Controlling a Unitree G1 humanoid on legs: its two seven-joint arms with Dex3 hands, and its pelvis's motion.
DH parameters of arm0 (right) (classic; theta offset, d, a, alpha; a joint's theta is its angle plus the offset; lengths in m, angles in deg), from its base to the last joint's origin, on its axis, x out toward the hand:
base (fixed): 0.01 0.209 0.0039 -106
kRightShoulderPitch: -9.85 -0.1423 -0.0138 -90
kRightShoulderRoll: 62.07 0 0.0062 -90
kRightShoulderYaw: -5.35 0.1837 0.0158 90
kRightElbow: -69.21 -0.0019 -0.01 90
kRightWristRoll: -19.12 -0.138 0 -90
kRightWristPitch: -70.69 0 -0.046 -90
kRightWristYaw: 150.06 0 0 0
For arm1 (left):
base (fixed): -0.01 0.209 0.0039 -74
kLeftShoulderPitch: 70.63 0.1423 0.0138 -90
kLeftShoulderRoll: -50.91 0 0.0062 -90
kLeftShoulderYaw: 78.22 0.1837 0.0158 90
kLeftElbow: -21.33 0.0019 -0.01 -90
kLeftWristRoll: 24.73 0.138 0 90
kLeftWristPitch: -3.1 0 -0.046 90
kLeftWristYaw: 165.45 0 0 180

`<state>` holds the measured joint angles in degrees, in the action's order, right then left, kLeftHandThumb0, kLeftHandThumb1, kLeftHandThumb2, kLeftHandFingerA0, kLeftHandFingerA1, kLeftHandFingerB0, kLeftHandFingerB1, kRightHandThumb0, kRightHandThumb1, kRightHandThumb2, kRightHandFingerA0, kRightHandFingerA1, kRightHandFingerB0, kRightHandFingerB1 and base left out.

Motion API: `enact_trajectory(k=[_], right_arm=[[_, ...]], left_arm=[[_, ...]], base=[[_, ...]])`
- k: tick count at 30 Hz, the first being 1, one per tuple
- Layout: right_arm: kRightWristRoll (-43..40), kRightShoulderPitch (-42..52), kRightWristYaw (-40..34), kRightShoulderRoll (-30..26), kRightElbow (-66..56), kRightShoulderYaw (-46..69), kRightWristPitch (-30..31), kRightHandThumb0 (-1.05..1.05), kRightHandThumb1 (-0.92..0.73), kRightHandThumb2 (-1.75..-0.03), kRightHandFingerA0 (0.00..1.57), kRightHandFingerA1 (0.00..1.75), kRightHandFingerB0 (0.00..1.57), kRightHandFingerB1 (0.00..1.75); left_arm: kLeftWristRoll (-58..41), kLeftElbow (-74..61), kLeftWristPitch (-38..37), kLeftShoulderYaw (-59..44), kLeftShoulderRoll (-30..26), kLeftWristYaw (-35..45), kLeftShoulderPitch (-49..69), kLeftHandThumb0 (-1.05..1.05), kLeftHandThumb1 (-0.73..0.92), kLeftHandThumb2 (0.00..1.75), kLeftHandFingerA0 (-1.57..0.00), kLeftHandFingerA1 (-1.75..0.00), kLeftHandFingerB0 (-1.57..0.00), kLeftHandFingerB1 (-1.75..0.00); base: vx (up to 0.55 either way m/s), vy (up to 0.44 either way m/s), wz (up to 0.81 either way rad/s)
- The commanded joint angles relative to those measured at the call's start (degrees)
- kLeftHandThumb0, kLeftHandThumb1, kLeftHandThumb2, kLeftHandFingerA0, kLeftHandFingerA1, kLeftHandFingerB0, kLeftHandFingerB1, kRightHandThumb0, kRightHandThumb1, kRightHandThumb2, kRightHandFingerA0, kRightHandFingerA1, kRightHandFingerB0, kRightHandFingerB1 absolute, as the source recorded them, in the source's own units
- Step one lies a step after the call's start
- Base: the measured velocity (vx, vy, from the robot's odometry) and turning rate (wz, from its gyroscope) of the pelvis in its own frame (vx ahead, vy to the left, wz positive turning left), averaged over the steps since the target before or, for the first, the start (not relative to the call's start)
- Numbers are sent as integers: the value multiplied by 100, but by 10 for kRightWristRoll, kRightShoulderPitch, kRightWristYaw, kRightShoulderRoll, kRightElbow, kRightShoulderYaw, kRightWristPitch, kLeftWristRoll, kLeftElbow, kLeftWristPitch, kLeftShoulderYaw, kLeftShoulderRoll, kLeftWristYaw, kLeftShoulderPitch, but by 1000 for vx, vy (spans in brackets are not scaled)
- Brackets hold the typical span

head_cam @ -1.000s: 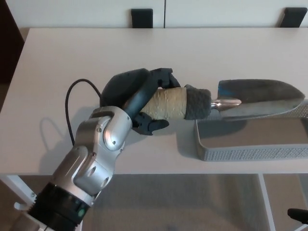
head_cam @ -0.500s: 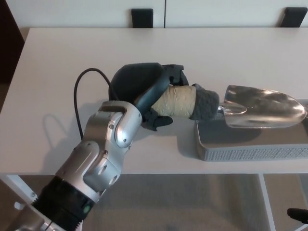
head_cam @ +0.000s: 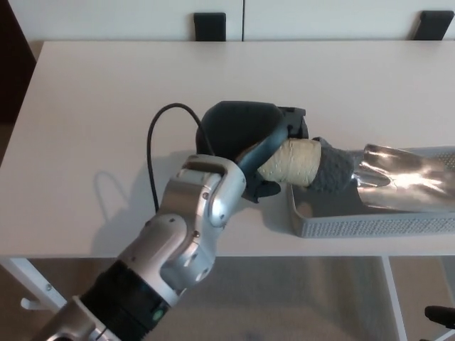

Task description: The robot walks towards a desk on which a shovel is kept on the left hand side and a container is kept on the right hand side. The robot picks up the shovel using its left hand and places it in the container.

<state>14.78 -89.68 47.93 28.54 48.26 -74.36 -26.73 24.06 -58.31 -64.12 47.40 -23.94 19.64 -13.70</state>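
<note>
One shovel [head_cam: 370, 169] lies right of centre in the frame, its shiny metal blade reaching to the right edge and held over the grey container [head_cam: 370, 224], while its tan-wrapped handle and dark grey collar cross above the container's left rim. My left hand [head_cam: 266, 153] is wrapped around that handle, thumb and thick fingers pinching it from both sides just left of the container. My silver forearm [head_cam: 178, 249] enters from the lower left, with a black cable [head_cam: 153, 153] looping above it. The container sits on the pale tabletop [head_cam: 106, 92], near its front edge at lower right. Two dark blocks stand beyond the far edge at the top. My right hand appears only in part, at the lower right edge.
</note>
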Motion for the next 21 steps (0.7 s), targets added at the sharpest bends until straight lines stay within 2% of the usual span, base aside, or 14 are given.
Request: enact_trajectory(k=[1, 3, 5, 7, 9, 10, 11, 12, 15, 17, 18, 21], right_arm=[[1, -6, -4, -5, -5, 2, -6, -15, -52, -54, 55, 60, 41, 52], [1, -7, 2, -6, -6, 1, -10, -16, -51, -54, 52, 60, 41, 52], [3, -7, 3, -7, -6, -1, -13, -18, -50, -54, 52, 60, 41, 53], [4, -8, 4, -8, -5, -2, -15, -17, -50, -54, 52, 59, 41, 52], [5, -7, 4, -8, -6, -3, -15, -18, -49, -54, 52, 60, 41, 53], [3, -8, 5, -7, -5, -2, -15, -18, -49, -53, 55, 61, 42, 53], [2, -9, 3, -7, -5, 0, -15, -18, -49, -53, 58, 63, 43, 53], [7, -8, 1, -8, -8, -6, -15, -18, -49, -53, 56, 61, 43, 53], [9, -5, 3, -9, -11, -10, -19, -20, -48, -53, 56, 61, 44, 53], [10, -6, 1, -9, -12, -11, -17, -19, -48, -53, 57, 61, 45, 54], [11, -5, 3, -10, -12, -12, -20, -19, -48, -53, 56, 61, 45, 54], [8, -5, 4, -9, -9, -11, -20, -19, -49, -53, 58, 61, 45, 54]], left_arm=[[38, 9, 37, 10, 7, -4, -7, -39, 72, 70, -103, -107, -87, -81], [40, 13, 34, 11, 8, -8, -7, -38, 70, 69, -109, -120, -88, -85], [44, 17, 31, 15, 6, -5, -11, -35, 64, 68, -113, -118, -88, -77], [45, 19, 30, 17, 5, -2, -12, -34, 61, 68, -110, -110, -85, -73], [46, 19, 28, 18, 5, -7, -9, -34, 62, 70, -109, -112, -86, -73], [50, 21, 31, 20, 4, -4, -10, -36, 65, 66, -109, -102, -82, -68], [53, 24, 30, 21, 4, -8, -11, -37, 68, 68, -110, -105, -83, -70], [51, 21, 35, 19, 5, -4, -10, -39, 73, 68, -111, -98, -81, -72], [47, 18, 38, 16, 7, 5, -10, -37, 72, 70, -111, -104, -82, -73], [50, 18, 41, 17, 8, 6, -10, -37, 69, 67, -115, -113, -79, -66], [48, 19, 40, 16, 11, 3, -9, -38, 69, 66, -113, -108, -76, -68], [39, 15, 41, 14, 20, 15, -11, -43, 77, 65, -115, -99, -82, -66]], base=[[0, 0, 0], [0, 0, 0], [0, 0, 0], [0, 0, 0], [0, 0, 0], [0, 0, 0], [0, 0, 0], [0, 0, 0], [0, 0, 0], [0, 0, 0], [0, 0, 0], [0, 0, 0]])
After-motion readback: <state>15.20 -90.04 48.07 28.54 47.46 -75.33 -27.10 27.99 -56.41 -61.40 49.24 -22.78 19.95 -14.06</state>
